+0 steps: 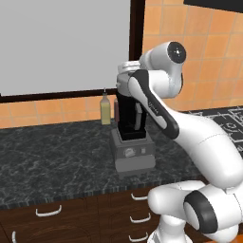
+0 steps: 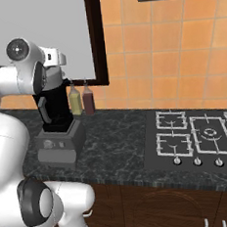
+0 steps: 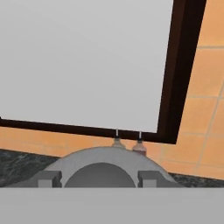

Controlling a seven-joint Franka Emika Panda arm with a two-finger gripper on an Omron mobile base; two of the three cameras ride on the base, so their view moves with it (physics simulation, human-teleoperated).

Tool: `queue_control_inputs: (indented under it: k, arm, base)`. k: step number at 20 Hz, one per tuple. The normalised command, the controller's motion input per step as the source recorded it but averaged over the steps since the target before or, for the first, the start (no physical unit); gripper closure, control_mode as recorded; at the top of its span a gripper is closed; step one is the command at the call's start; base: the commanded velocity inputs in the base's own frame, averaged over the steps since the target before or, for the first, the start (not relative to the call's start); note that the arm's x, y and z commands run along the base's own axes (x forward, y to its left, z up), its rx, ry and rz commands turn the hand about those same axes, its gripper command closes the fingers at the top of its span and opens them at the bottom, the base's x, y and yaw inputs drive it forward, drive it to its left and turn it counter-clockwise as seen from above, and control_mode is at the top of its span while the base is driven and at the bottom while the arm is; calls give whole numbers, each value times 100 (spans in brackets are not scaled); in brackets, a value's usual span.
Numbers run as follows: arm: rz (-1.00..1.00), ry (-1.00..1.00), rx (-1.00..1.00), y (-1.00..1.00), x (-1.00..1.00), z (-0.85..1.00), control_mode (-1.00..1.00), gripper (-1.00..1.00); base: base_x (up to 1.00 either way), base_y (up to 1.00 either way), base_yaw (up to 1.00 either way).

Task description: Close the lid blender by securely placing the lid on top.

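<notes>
Blender (image 2: 57,122) on counter (image 2: 112,135) w/ two bottles (image 2: 82,100) just behind.

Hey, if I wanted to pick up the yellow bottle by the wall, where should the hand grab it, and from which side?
Probably the upper body, just below the neck, coming down from above. The yellow bottle stands upright by the wall. The red bottle is close beside it and the blender is just in front, so a sideways approach looks crowded.

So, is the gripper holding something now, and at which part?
It seems the gripper holds the lid, its fingertips on opposite sides of its raised centre, above the blender. Actual contact is hard to confirm.
</notes>
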Motion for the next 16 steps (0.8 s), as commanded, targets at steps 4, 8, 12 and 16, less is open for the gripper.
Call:
queue_control_inputs:
  k: [4, 8, 12, 16]
  arm:
    - [0, 0, 0, 0, -16, 17, -100, 100]
    - [0, 1, 0, -5, -17, 5, -100, 100]
    - [0, 2, 0, -3, -9, 5, -100, 100]
    - [0, 3, 0, -1, 0, 0, -100, 100]
  base:
    - [0, 0, 0]
    - [0, 0, 0]
    - [0, 0, 0]
    - [0, 0, 0]
